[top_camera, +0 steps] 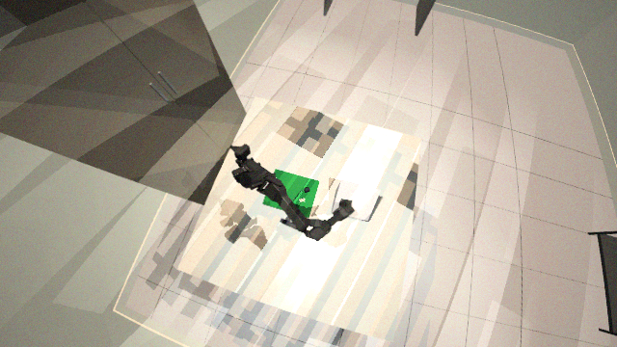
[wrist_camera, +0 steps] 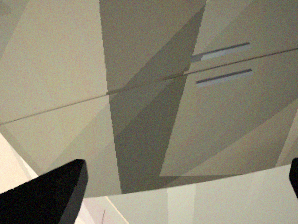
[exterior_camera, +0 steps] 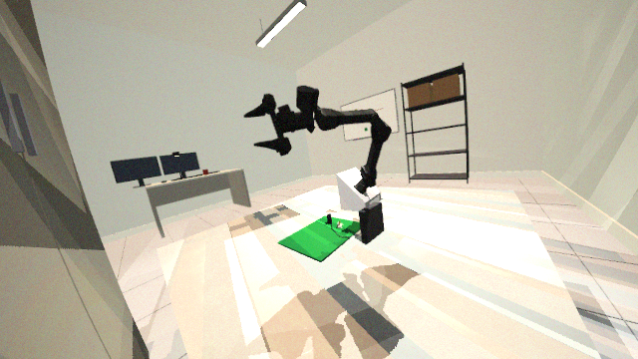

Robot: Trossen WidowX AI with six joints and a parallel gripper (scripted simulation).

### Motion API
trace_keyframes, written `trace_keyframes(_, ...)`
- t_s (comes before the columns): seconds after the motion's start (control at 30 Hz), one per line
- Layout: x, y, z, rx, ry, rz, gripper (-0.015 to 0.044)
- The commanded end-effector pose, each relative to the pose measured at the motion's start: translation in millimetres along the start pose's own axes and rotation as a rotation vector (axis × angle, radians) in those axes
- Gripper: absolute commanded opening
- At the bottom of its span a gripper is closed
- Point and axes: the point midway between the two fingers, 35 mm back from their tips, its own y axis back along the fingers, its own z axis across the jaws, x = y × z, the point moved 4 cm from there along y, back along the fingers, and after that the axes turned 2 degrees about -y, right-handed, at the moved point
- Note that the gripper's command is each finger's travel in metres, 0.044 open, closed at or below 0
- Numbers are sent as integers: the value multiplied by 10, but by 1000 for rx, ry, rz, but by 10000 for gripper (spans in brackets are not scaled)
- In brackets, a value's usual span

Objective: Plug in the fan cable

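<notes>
The green board [top_camera: 284,177] [exterior_camera: 314,243] lies flat on the table. A small black upright part [top_camera: 307,190] [exterior_camera: 329,218] stands on it, with a small whitish part [top_camera: 302,200] [exterior_camera: 339,225] beside it. A thin dark cable runs near them; which end is the plug, where the four-pin header is, and whether they are joined are too small to tell. My gripper [top_camera: 233,160] [exterior_camera: 250,131] [wrist_camera: 191,170] is wide open and empty, high in the air, pointing sideways away from the board and touching nothing. My arm covers part of the board in the top view.
A white slanted block [top_camera: 366,204] [exterior_camera: 351,193] stands by my arm's base, and a black block [exterior_camera: 372,224] is beside the board's edge. A large cabinet [top_camera: 120,96] [wrist_camera: 145,115] fills the wrist view. A desk with monitors [exterior_camera: 135,170] and a shelf rack [exterior_camera: 467,130] stand farther back.
</notes>
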Motion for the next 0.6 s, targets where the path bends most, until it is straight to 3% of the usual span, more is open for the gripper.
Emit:
trace_keyframes(0.0,495,63,211,-132,15,163,440)
trace_keyframes(0.3,1513,587,763,-503,-13,501,440)
trace_keyframes(0.57,2046,1366,1376,-965,-109,663,440)
